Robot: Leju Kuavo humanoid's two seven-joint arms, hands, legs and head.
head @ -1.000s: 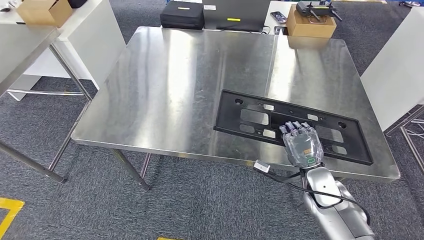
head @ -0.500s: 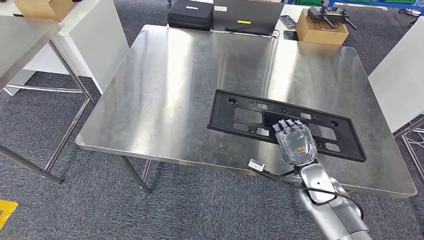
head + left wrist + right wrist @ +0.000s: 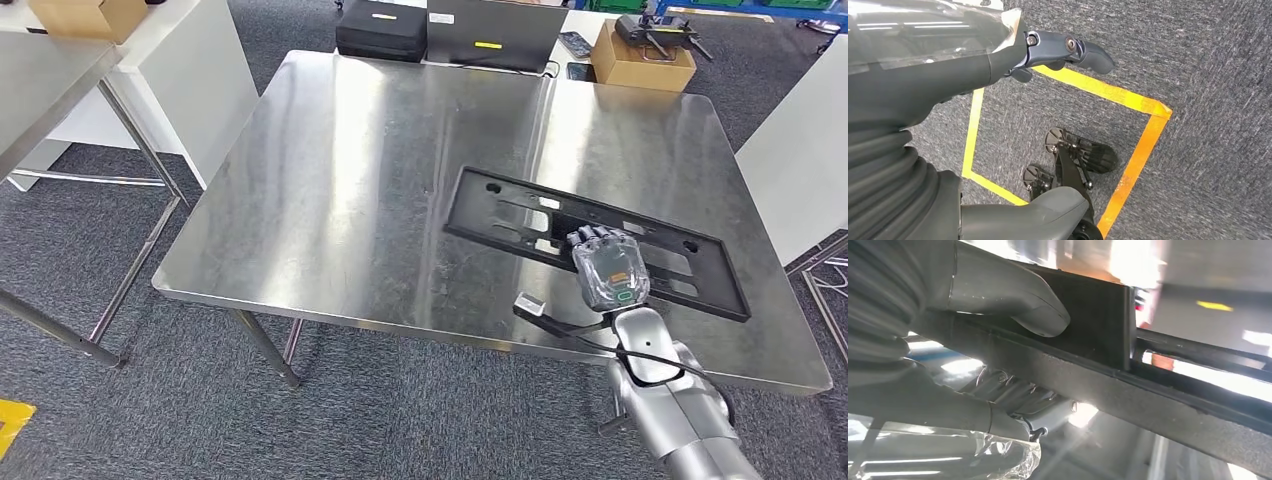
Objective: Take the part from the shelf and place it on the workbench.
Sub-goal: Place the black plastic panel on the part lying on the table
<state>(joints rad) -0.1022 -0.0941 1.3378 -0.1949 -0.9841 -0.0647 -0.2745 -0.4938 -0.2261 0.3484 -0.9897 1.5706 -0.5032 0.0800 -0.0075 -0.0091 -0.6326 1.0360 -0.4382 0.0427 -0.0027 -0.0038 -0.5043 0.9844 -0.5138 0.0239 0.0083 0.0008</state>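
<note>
Workbench (image 3: 330,200): a broad steel-topped table on slim legs, standing on grey carpet; its reflective top is bare across the left and centre, which leaves ample room for a set-down; judged to be the intended destination.

Part (image 3: 560,232): a long black plastic frame with rectangular cut-outs and mounting holes; it is over the right half of the workbench, slanting from mid-table toward the right edge; whether it lies fully flat or is tilted with one edge raised cannot be settled from the head view; judged to be at, or very near, placement.

Right hand (image 3: 608,268): reaches in from the near right and grips the part at its near long edge, roughly mid-length, presumably to balance the long frame; the right wrist view confirms the hold, thumb (image 3: 1040,315) pressed on one face and fingers (image 3: 1008,390) curled under the opposite face, closed firmly on the rail; release not yet made.

Left hand (image 3: 998,65): hangs beside the body above yellow floor tape (image 3: 1138,155); one finger (image 3: 1083,50) extends with nothing visible in it; how the other fingers lie cannot be told.
</note>
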